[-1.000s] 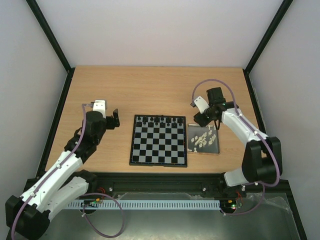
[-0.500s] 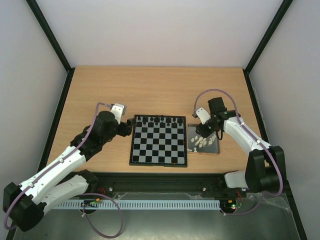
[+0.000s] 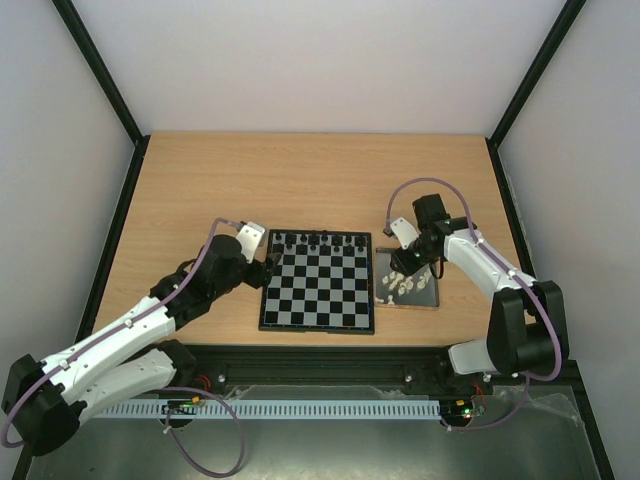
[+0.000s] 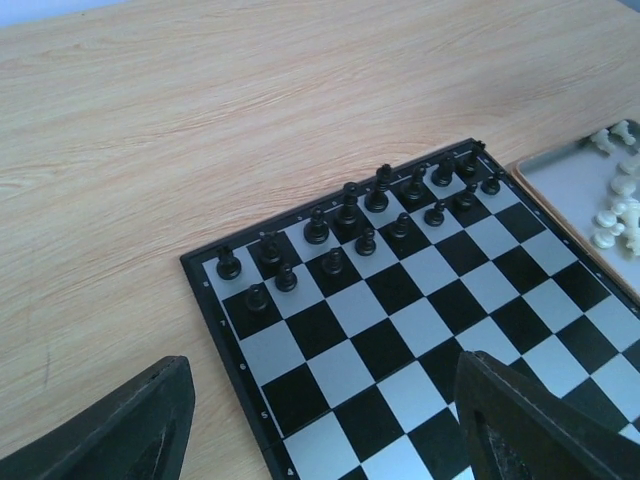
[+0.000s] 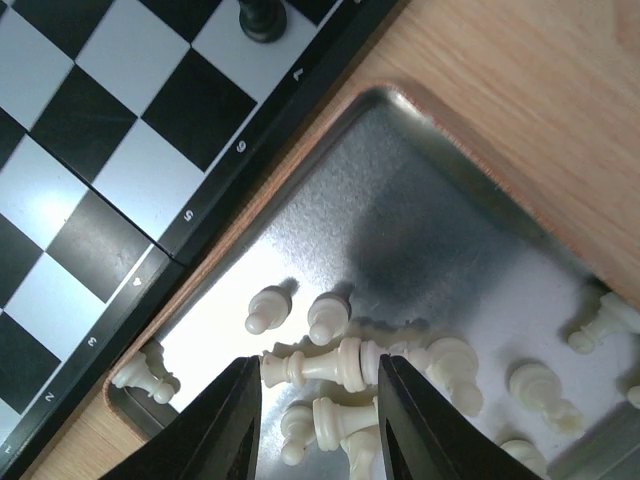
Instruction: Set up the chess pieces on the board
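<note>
The board (image 3: pixel 316 295) lies mid-table, with black pieces (image 3: pixel 318 240) on its two far rows. It also shows in the left wrist view (image 4: pixel 400 300) and the right wrist view (image 5: pixel 100 150). The cream-white chess pieces (image 3: pixel 403 281) lie in a heap in the metal tray (image 3: pixel 430 293) to the right of the board. My right gripper (image 3: pixel 408 263) is open and low over the tray. Its jaws (image 5: pixel 318 400) straddle a white piece (image 5: pixel 340 363) lying on its side. My left gripper (image 3: pixel 268 264) is open and empty over the board's far left corner (image 4: pixel 320 400).
The tray (image 5: pixel 450 200) touches the board's right edge; several white pieces (image 4: pixel 612 215) show at the far right of the left wrist view. The black pieces (image 4: pixel 370 215) stand upright. Bare wooden table lies left of and behind the board. Black frame posts stand at the table's sides.
My left arm has swung right, from open table to the board's far left corner. My right gripper has dropped lower and nearer into the tray over the white pieces.
</note>
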Motion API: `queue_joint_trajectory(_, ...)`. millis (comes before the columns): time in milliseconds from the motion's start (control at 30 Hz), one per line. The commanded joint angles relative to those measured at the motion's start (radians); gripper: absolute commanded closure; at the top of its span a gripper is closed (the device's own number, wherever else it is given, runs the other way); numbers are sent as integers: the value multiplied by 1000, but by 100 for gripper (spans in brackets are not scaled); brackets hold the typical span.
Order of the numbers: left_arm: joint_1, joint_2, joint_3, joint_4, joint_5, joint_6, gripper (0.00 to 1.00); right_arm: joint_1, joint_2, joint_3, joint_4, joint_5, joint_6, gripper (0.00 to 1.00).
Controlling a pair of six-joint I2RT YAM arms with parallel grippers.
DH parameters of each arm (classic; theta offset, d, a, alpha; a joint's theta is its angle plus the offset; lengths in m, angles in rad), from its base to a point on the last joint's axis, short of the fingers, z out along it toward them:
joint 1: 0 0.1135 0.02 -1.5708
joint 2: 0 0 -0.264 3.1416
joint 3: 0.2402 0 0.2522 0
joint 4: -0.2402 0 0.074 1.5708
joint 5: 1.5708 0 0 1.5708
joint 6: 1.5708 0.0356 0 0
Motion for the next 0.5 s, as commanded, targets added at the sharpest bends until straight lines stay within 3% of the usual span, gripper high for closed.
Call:
queue_joint_trajectory(0,-39,-14,28,-23,-23,-13,25,16,8,44,-54,-37,38,67)
queue_joint_trajectory(200,-95,-32,58,-72,-63,-44,25,116,26,49,-60,12,63,68)
queue_joint_trajectory(467,-97,6,82,-137,-179,-82,20,143,54,43,-84,55,62,72)
